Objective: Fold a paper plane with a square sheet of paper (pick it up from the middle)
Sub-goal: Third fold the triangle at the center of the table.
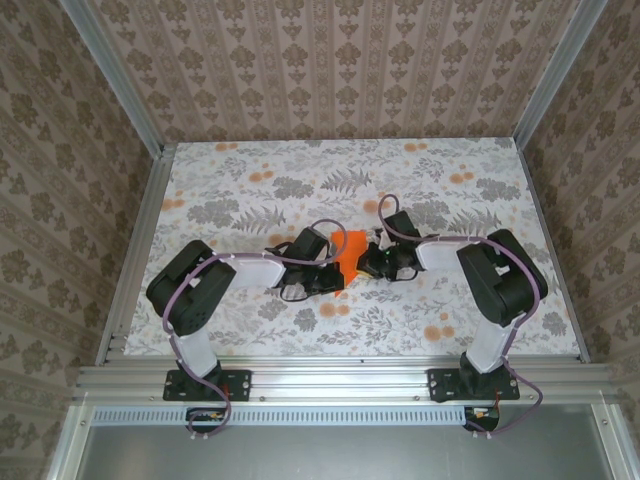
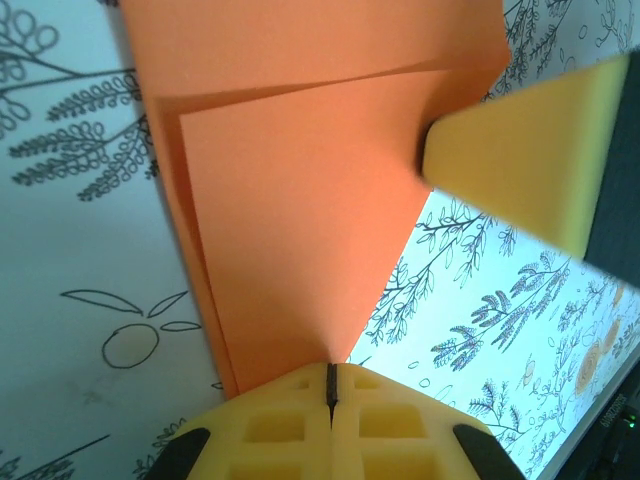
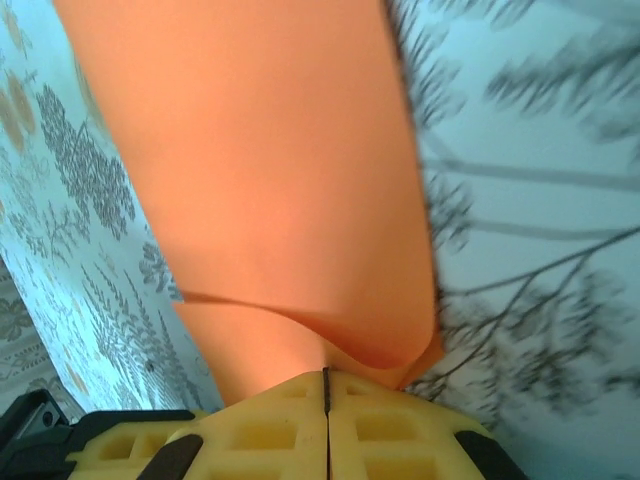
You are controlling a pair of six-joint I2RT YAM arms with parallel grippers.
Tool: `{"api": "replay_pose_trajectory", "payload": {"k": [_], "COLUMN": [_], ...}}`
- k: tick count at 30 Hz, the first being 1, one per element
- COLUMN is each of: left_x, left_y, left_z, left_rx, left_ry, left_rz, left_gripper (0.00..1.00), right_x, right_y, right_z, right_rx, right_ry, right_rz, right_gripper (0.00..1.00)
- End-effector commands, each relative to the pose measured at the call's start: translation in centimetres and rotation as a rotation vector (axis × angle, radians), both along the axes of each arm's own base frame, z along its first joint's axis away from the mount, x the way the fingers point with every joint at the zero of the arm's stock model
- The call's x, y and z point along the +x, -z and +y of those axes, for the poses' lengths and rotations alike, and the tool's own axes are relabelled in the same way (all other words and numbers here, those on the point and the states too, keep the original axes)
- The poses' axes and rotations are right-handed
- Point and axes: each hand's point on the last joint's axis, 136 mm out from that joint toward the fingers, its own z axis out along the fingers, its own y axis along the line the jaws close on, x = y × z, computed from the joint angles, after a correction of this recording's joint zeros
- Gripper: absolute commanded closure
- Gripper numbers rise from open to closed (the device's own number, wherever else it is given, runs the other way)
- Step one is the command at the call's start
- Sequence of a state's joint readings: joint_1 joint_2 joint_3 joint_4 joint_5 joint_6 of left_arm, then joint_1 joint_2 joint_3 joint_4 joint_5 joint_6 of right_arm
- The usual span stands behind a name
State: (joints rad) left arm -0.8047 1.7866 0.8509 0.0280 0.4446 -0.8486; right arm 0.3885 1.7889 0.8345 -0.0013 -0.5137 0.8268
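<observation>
Wallpaper in a brown damask pattern lines the walls (image 1: 330,70) around the tabletop (image 1: 250,180), which is covered with a white cloth (image 1: 200,215) printed with grey leaves and small orange flowers. An aluminium frame (image 1: 340,378) runs along the near edge.

From that edge the left arm (image 1: 245,272) and right arm (image 1: 450,255) reach inward and meet at the middle of the tabletop, with the paper (image 1: 348,262) between them.

The paper is bright, plain orange and already folded into a small angular shape. In the left wrist view (image 2: 300,200) two layers show: a top flap lies over a lower one, its straight edges slightly offset, and the whole piece narrows to a point at the left jaws. In the right wrist view (image 3: 270,180) it is a broad smooth band with a loose, bowed edge curling just above the right jaws. I cannot tell whether it touches the cloth.

Both sets of jaws are closed on the paper. The left jaws' yellow pads (image 2: 280,425) meet in a thin seam with the paper's narrow tip pinched in it. The right jaws' pads (image 3: 270,435) are pressed together the same way on a side edge, and one of them shows in the left wrist view at the paper's right edge.
</observation>
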Motion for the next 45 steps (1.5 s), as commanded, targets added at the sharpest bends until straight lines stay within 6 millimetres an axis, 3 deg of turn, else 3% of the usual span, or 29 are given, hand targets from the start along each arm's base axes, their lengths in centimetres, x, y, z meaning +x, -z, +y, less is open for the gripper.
{"api": "replay_pose_trajectory", "payload": {"k": [1,6,11,13,16,23,30,33,38,42,45], "left_x": [-3.8,-4.2,-3.8,-3.6,-3.4,-3.1,-3.1,-3.1,-3.4,-3.3,-2.8], "left_y": [4.8,5.0,4.5,4.3,4.1,4.1,4.0,4.0,4.2,3.8,2.8], "left_z": [4.8,5.2,4.6,4.4,4.2,3.9,4.0,4.0,4.4,4.3,3.9], "left_rx": [0.214,0.221,0.208,0.205,0.204,0.201,0.207,0.208,0.215,0.212,0.195], "left_ry": [0.008,0.01,0.021,0.025,0.026,0.028,0.035,0.033,0.035,0.037,0.044], "left_rz": [0.131,0.142,0.134,0.13,0.125,0.123,0.116,0.114,0.117,0.11,0.084], "left_gripper": [1.0,1.0,1.0,1.0,1.0,1.0,1.0,1.0,1.0,1.0,1.0], "right_x": [1.3,3.0,4.7,4.6,3.0,-0.3,-1.1,-0.9,0.3,1.8,2.8], "right_y": [2.0,1.2,-2.5,-4.3,-5.4,-3.2,-0.2,1.0,1.9,1.1,-1.1], "right_z": [-3.3,-4.6,-4.3,-3.3,-2.0,0.2,1.9,1.1,-2.4,-4.3,-4.7], "right_rx": [-0.119,-0.118,-0.058,-0.007,0.008,-0.01,0.001,-0.032,-0.091,-0.088,-0.099], "right_ry": [0.045,0.07,0.066,0.045,0.005,-0.024,-0.063,-0.055,0.019,0.063,0.073], "right_rz": [-0.002,-0.046,-0.147,-0.182,-0.191,-0.117,-0.032,-0.01,-0.004,-0.009,-0.058], "right_gripper": [0.92,0.92,0.9,0.89,0.88,0.88,0.89,0.89,0.88,0.87,0.86]}}
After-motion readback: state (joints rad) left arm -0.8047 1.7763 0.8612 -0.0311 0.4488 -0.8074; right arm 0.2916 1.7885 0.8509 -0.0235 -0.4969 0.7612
